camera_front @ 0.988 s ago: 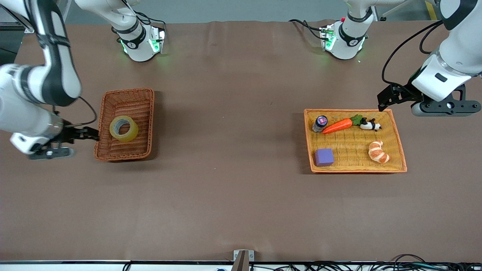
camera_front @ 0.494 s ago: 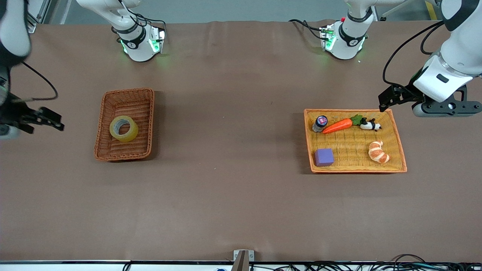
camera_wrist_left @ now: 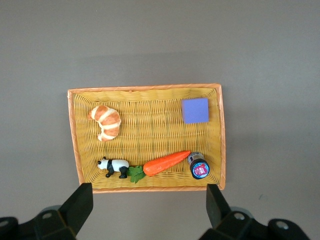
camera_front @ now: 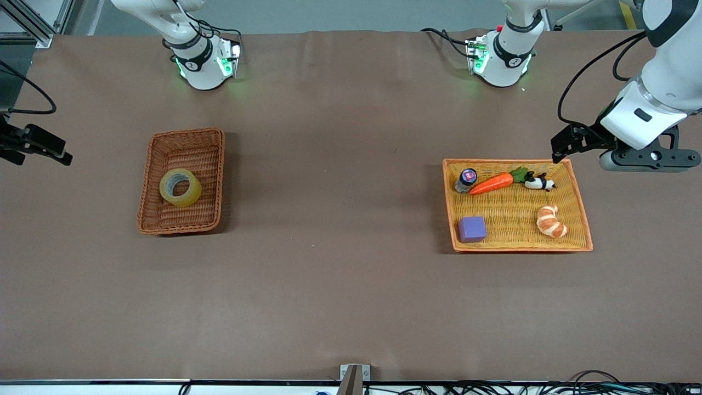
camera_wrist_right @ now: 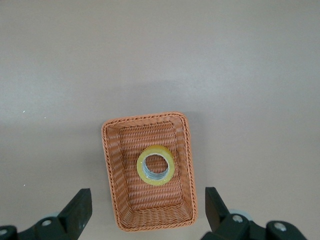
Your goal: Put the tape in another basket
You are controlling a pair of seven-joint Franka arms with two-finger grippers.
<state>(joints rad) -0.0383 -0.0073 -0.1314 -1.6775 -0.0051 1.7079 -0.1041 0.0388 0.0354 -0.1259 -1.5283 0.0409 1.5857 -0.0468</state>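
1. Right gripper (camera_front: pixel 38 145) hangs over the wicker basket at its arm's end, fingers (camera_wrist_right: pixel 80 209) apart and empty.
2. Ring of glossy yellowish tape (camera_front: pixel 180 187) lies flat in the dark reddish-brown wicker basket (camera_front: pixel 211 144); delivery looks done, probably only parking remains.
3. Left gripper (camera_front: pixel 570 144), fingers (camera_wrist_left: pixel 80 205) spread, waits above the shallow orange woven tray (camera_front: pixel 576 164).

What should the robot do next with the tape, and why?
Probably nothing more: the tape already lies in the dark wicker basket, and both open hands, right hand above it and left hand above the orange tray, hold nothing. Moving both clear seems sensible.
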